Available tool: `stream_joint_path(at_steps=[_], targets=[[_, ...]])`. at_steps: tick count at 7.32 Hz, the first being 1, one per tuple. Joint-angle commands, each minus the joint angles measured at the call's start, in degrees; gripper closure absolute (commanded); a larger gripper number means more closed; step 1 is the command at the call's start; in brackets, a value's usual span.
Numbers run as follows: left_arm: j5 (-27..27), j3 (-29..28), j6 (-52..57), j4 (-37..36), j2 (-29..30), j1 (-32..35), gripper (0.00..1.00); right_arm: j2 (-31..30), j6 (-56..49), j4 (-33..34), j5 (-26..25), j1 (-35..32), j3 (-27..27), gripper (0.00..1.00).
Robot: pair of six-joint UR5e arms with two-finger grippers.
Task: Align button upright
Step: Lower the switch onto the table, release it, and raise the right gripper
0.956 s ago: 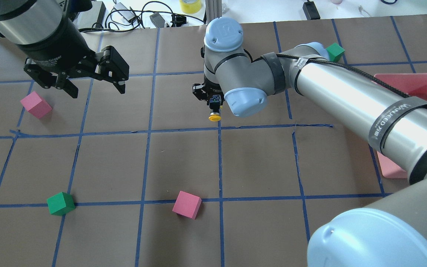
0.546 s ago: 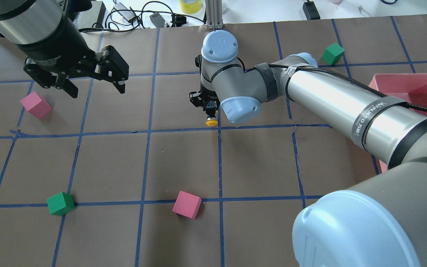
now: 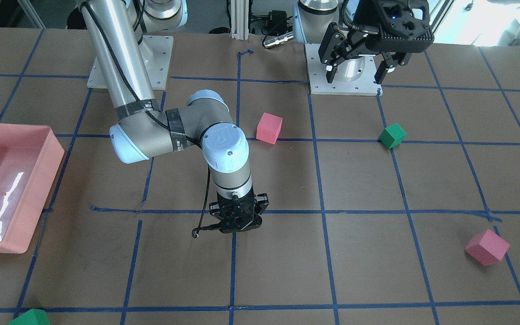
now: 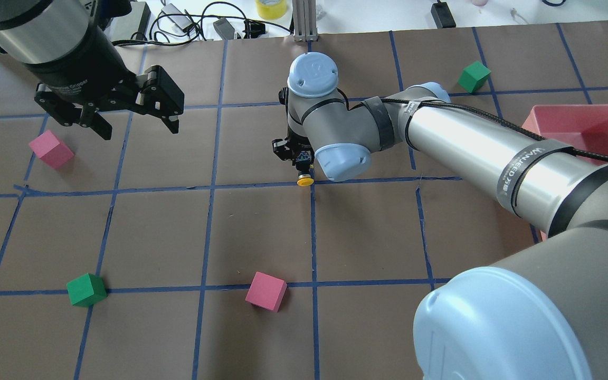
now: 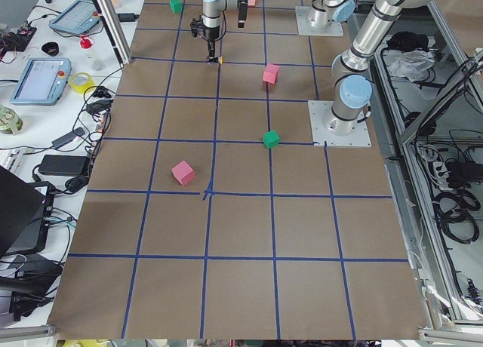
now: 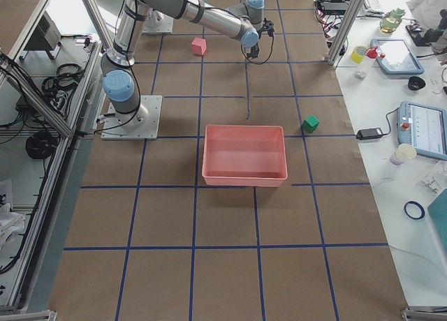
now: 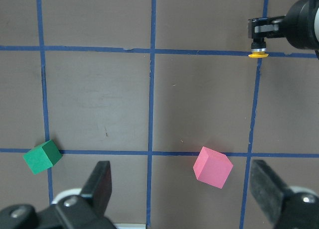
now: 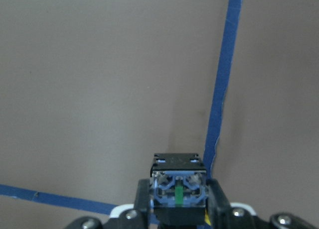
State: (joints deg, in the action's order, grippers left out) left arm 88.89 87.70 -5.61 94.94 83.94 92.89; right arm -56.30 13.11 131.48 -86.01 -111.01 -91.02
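Observation:
My right gripper (image 4: 303, 161) is shut on the button (image 4: 304, 181) and holds it over a blue tape crossing near the table's middle. The yellow cap points toward the near side and the base block faces the far side. The right wrist view shows the base block (image 8: 178, 186) pinched between the fingers (image 8: 218, 205). The yellow cap also shows in the left wrist view (image 7: 258, 54). I cannot tell if the cap touches the table. In the front view the right gripper (image 3: 237, 224) hides the button. My left gripper (image 4: 138, 131) hangs open and empty, high over the far left.
Pink cubes (image 4: 50, 149) (image 4: 266, 291) and green cubes (image 4: 86, 290) (image 4: 474, 76) lie scattered on the brown gridded table. A pink tray (image 4: 589, 124) stands at the right, partly behind my right arm. Cables and tools lie beyond the far edge.
My right gripper has shifted a little toward the near side and lower with the button in it; the arm's elbow has swung. The left arm has not moved.

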Motion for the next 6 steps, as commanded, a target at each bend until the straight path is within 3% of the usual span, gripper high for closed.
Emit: stream_joint_path(at_steps=[1,4,5,6], targets=[[0.1,0.0,0.0,0.0,0.0,-0.1,0.00,-0.3,0.1,0.3,0.1,0.0,-1.3,0.26],[-0.1,0.0,0.0,0.0,0.1,-0.1,0.00,-2.8,-2.0,-0.1,0.6,0.0,-1.0,0.00],[0.1,0.0,0.0,0.0,0.1,-0.1,0.00,-6.3,-3.8,-1.3,0.1,0.2,-0.3,0.00],[0.0,0.0,-0.1,0.0,0.2,0.0,0.00,-10.0,-4.3,-7.2,-0.1,1.0,0.0,0.00]])
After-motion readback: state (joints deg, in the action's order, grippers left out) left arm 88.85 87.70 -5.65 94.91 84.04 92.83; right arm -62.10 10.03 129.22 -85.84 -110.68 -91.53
